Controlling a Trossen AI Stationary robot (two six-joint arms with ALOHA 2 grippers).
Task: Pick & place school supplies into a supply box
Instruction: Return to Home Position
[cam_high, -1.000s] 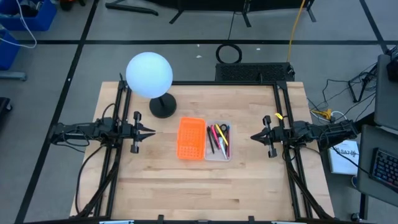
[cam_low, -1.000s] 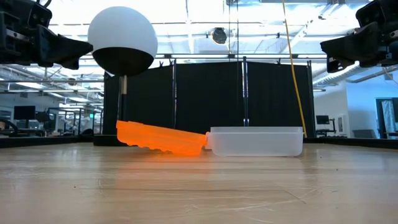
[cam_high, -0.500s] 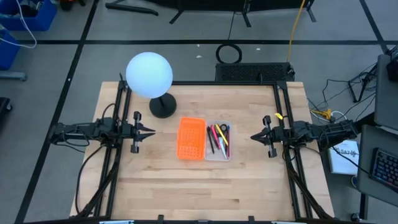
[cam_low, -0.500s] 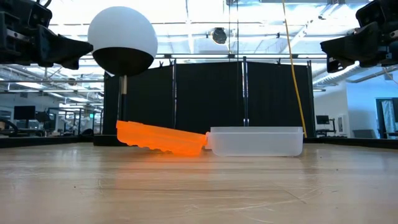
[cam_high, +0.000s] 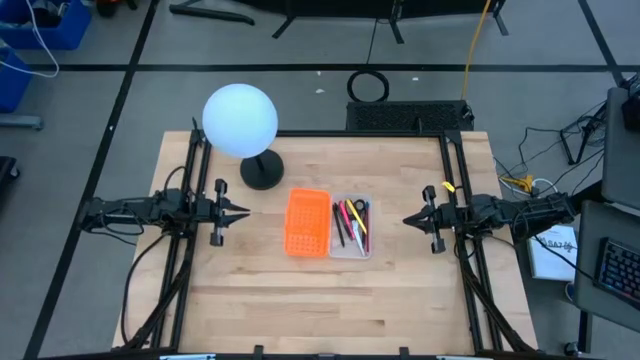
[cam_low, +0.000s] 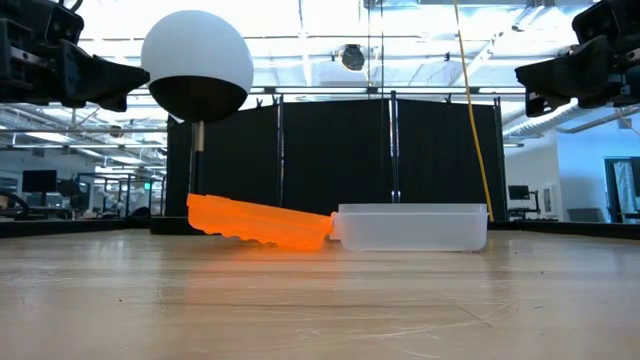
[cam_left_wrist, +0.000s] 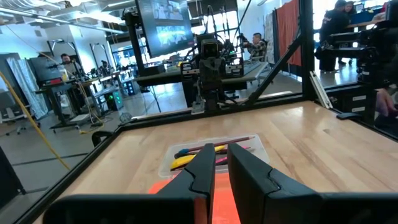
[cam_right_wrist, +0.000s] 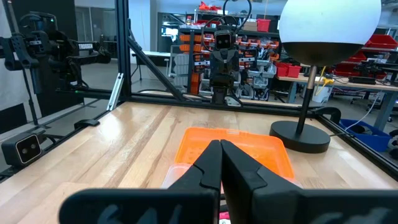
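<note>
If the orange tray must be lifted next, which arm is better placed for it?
Left. The orange tray lies nearer the left gripper; the supply box stands between it and the right gripper.

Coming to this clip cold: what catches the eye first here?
A big white globe lamp stands on the left arm's side of the table, by far the largest thing there. At mid-table a bright orange tray lies side by side with the clear supply box, which holds the pens and pencils. The left gripper and the right gripper hang at either side, pointing inward, clear of both trays.
</note>
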